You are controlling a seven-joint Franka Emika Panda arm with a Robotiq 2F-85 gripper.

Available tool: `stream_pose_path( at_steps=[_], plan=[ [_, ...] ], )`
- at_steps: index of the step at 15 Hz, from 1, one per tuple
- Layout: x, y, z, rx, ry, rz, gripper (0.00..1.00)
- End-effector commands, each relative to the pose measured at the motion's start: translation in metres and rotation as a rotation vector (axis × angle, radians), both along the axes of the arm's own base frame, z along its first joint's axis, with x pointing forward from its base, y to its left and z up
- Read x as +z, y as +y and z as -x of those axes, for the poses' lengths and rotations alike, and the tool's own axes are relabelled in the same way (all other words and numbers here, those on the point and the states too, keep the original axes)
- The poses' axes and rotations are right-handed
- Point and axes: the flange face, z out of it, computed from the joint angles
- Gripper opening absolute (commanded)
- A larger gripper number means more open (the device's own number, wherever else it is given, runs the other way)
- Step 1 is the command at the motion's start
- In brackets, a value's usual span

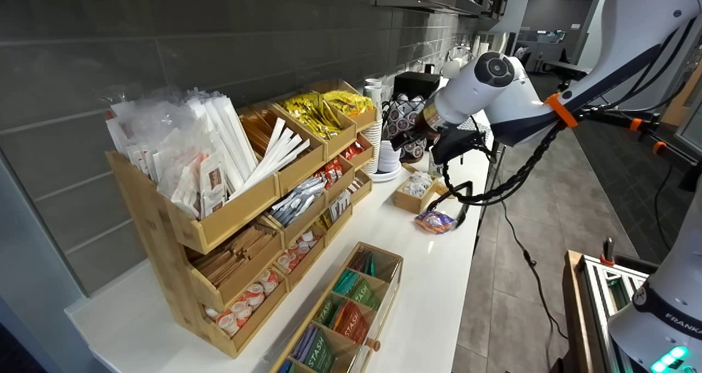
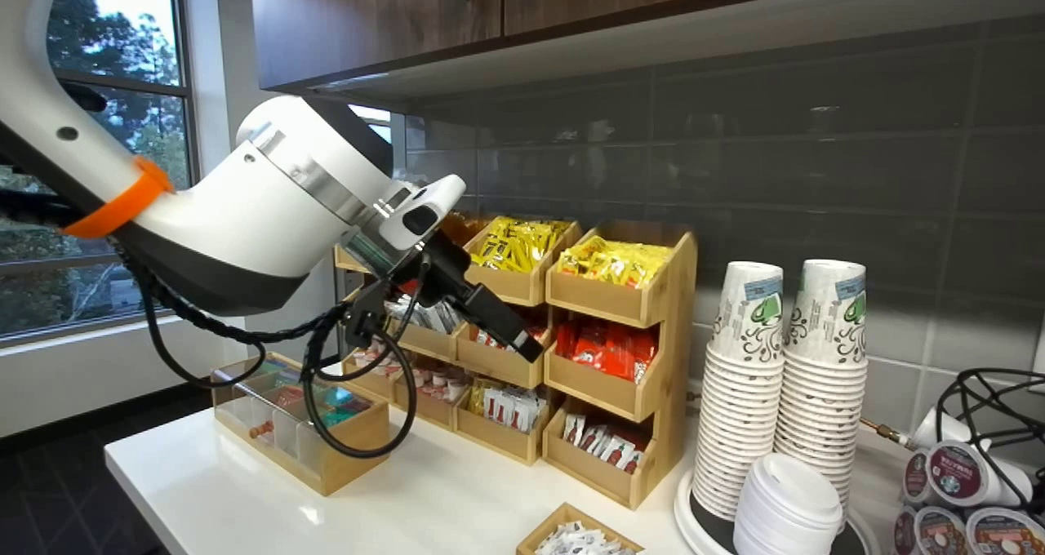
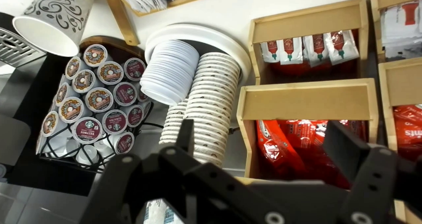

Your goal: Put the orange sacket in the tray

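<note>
Counter [image 1: 425, 288] bears rack [image 1: 247, 209], tea box [image 1: 385, 310], apparently a packet [image 1: 435, 222].

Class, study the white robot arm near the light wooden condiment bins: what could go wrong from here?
The open black two-fingered gripper might knock the stacked white patterned paper cups, which it overlaps in the wrist view. The glossy red packets lie bunched in a wooden bin, so several could come out together. The hanging black cable loop could snag a bin's edge.
</note>
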Motion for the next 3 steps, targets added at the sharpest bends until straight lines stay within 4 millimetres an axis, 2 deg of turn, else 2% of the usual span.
stream_pose_path(
  at_steps=[1, 3],
  plan=[
    [0.0000, -0.0006, 0.0002, 0.002, 0.003, -0.001, 1.00],
    [-0.0001, -0.0014, 0.0003, 0.004, 0.007, 0.000, 1.00]
  ],
)
